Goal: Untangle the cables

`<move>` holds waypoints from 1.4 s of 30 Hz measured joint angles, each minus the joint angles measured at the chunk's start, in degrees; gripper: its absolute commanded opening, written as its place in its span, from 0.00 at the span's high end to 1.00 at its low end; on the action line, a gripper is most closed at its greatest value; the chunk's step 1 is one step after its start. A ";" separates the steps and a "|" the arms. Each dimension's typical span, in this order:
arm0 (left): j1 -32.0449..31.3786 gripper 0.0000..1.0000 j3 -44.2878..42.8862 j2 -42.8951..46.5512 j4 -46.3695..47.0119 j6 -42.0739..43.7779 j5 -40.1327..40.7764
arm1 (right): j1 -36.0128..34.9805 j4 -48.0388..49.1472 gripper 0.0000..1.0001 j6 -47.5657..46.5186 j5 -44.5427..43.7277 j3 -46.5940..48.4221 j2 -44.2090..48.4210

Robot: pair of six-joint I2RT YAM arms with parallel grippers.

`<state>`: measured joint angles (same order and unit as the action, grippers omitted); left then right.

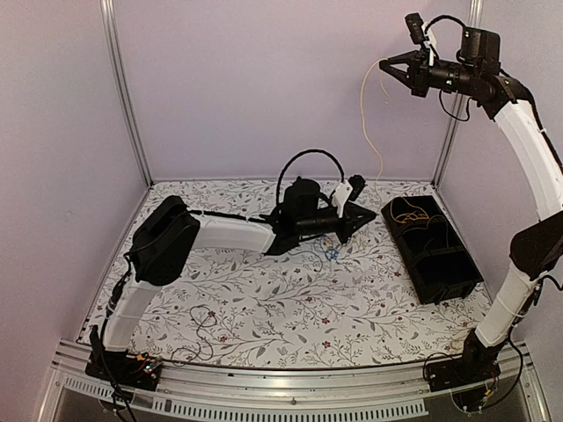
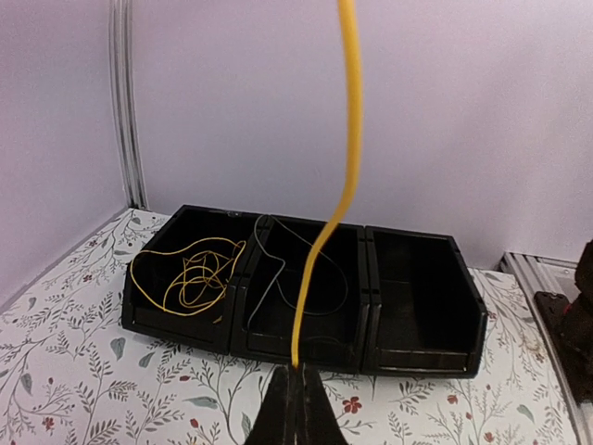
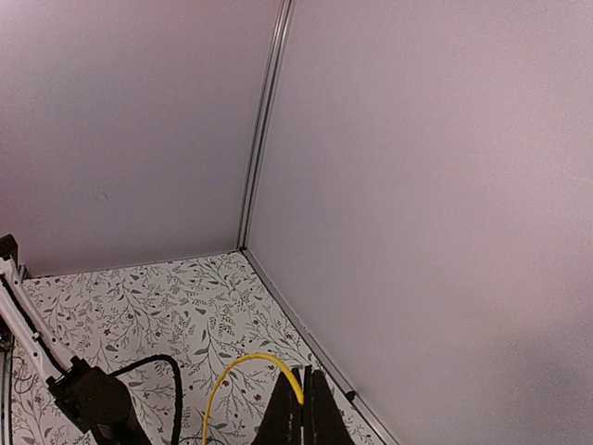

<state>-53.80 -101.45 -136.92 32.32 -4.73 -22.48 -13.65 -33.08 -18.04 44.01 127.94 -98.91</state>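
Nearest sits the flowered table [image 1: 264, 308], with my two bases bolted along its front edge. My right arm [image 1: 532, 149] stands tall at the right side and reaches high; my left arm [image 1: 229, 233] lies low across the middle of the table. On the table's right part stands a black bin [image 1: 450, 286] of three compartments. My right gripper [image 1: 383, 63] is up near the back corner, its jaws closed all the way and pinching a yellow cable [image 1: 367, 114]. That cable drops in a gentle curve to my left gripper [image 1: 374, 220], just beside the bin's far end, whose jaws are likewise pressed together on it. A coiled yellow cable [image 2: 190, 273] lies in the bin's far compartment and a thin dark cable [image 2: 278, 269] in the middle one. A small blue cable [image 1: 331, 253] lies on the table close beside my left gripper.
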 measured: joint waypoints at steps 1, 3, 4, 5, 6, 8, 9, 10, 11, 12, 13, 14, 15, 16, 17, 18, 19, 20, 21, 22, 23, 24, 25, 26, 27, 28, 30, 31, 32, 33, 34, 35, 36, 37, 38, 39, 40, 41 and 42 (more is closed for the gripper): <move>0.09 1.00 0.00 0.02 0.00 -0.11 -0.04 | 0.00 -0.04 1.00 0.00 -0.09 -0.09 0.00; 0.26 1.00 0.07 0.02 0.07 -0.76 -0.31 | 0.00 -0.04 1.00 -0.04 -0.52 -0.13 0.00; 0.33 1.00 0.26 0.09 0.24 -1.16 -0.35 | 0.00 0.00 1.00 -0.13 -0.85 -0.26 0.09; 0.44 1.00 1.29 0.52 0.92 -1.55 -0.31 | 0.00 0.17 1.00 -0.31 -1.49 -0.94 0.39; 0.52 1.00 2.71 1.40 1.29 -1.95 -0.15 | 0.02 0.39 1.00 -0.61 -2.10 -2.14 0.92; 0.74 1.00 7.91 4.74 1.90 -2.49 0.92 | 0.42 1.60 1.00 -1.05 -3.43 -5.97 2.23; 0.90 1.00 10.67 6.99 2.05 -2.62 1.66 | 0.81 2.82 1.00 -1.09 -4.00 -8.98 3.10; 1.07 1.00 13.07 9.38 2.12 -2.69 2.38 | 1.31 3.78 1.00 -0.92 -4.46 -11.63 3.74; 1.29 1.00 15.04 12.15 2.34 -2.71 3.56 | 2.23 5.64 1.00 -0.63 -4.79 -15.72 4.63; 1.57 1.00 16.81 15.28 2.34 -2.60 4.44 | 3.10 6.78 1.00 -0.20 -5.18 -18.88 5.05; 1.90 1.00 17.59 18.10 2.32 -2.43 5.35 | 4.15 8.59 1.00 0.28 -5.70 -22.99 5.53; 2.36 1.00 17.70 21.40 2.40 -2.16 6.36 | 4.83 9.53 1.00 0.68 -6.21 -25.92 5.57; 2.75 1.00 17.55 24.09 2.67 -1.86 7.04 | 5.44 11.06 1.00 0.96 -6.25 -29.46 5.60; 3.32 1.00 16.61 27.52 2.78 -1.27 7.82 | 5.97 12.22 1.00 1.60 -6.45 -32.98 5.60; 3.65 1.00 15.34 29.73 2.93 -0.72 8.33 | 6.32 13.11 0.99 2.10 -6.32 -36.28 5.60; 3.82 1.00 13.60 31.54 2.86 0.07 8.76 | 6.32 13.86 0.97 2.80 -5.92 -39.26 5.60; 4.11 1.00 10.86 33.29 2.71 0.94 9.33 | 6.14 14.23 0.95 3.61 -5.49 -41.92 5.60; 4.24 1.00 8.50 34.34 2.54 1.77 9.75 | 5.86 14.49 0.92 4.15 -4.94 -43.71 5.57; 4.33 1.00 5.79 35.15 2.27 2.73 10.16 | 5.51 14.58 0.90 4.66 -4.33 -44.74 5.57; 4.33 1.00 2.64 35.69 1.84 3.82 10.56 | 4.90 14.91 0.88 4.96 -3.65 -45.46 5.57; 4.31 1.00 0.22 35.89 1.25 4.74 10.91 | 4.22 15.17 0.86 5.03 -2.75 -45.68 5.57; 4.31 1.00 -1.62 35.98 0.72 5.64 11.23 | 3.43 15.41 0.81 4.94 -1.75 -45.66 5.57; 4.31 1.00 -2.78 35.98 0.22 6.34 11.65 | 2.56 15.58 0.74 4.57 -0.61 -45.57 5.57; 4.31 1.00 -3.48 35.98 -0.39 7.04 12.28 | 1.73 15.45 0.66 3.89 0.74 -45.29 5.57; 4.31 1.00 -3.61 35.98 -0.94 7.76 12.98 | 1.01 15.04 0.59 3.30 2.21 -44.85 5.51; 4.33 1.00 -3.58 35.87 -1.86 8.20 13.49 | 0.55 14.23 0.53 2.62 3.52 -44.30 5.44; 4.44 1.00 -3.23 35.17 -3.67 8.66 14.40 | -0.22 12.68 0.40 1.16 5.81 -42.66 5.20; 4.46 1.00 -2.67 34.93 -4.46 8.72 14.51 | -0.37 11.19 0.34 0.37 6.71 -41.31 5.03; 4.48 1.00 -1.66 34.67 -5.33 8.72 14.51 | -0.48 9.77 0.29 -0.52 7.52 -39.85 4.90; 4.52 1.00 -0.57 34.42 -6.36 8.66 14.40 | -0.46 8.55 0.26 -1.46 7.85 -38.25 4.79; 4.52 1.00 0.31 34.18 -7.13 8.57 14.29 | -0.48 7.17 0.23 -2.49 8.26 -36.44 4.79; 4.55 1.00 1.20 33.90 -7.87 8.35 14.08 | -0.48 6.19 0.22 -3.10 8.48 -34.95 4.79; 4.55 1.00 2.43 33.64 -8.46 8.09 13.77 | -0.52 5.05 0.20 -4.15 8.59 -32.85 4.79; 4.55 1.00 3.50 33.48 -9.11 7.80 13.40 | -0.63 4.13 0.19 -4.96 8.55 -30.97 4.79; 4.55 1.00 4.50 33.35 -9.62 7.52 12.81 | -0.87 2.89 0.19 -5.84 8.44 -28.79 4.79; 4.55 1.00 5.81 33.29 -10.10 7.23 12.13 | -1.11 1.92 0.19 -6.58 8.33 -27.15 4.79; 4.55 1.00 6.91 33.27 -10.60 7.02 11.37 | -1.49 0.24 0.19 -7.93 8.11 -24.24 4.68; 4.55 1.00 7.87 33.27 -10.88 6.71 10.67 | -1.75 -0.37 0.19 -8.68 8.02 -22.95 4.68; 4.55 1.00 8.66 33.27 -11.13 6.54 9.77 | -2.23 -1.40 0.19 -9.84 7.76 -20.96 4.57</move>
<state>-49.25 -92.79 -103.66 21.19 1.80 -12.71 -15.88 -34.48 -27.88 51.77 106.98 -94.35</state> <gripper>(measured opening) 0.009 0.811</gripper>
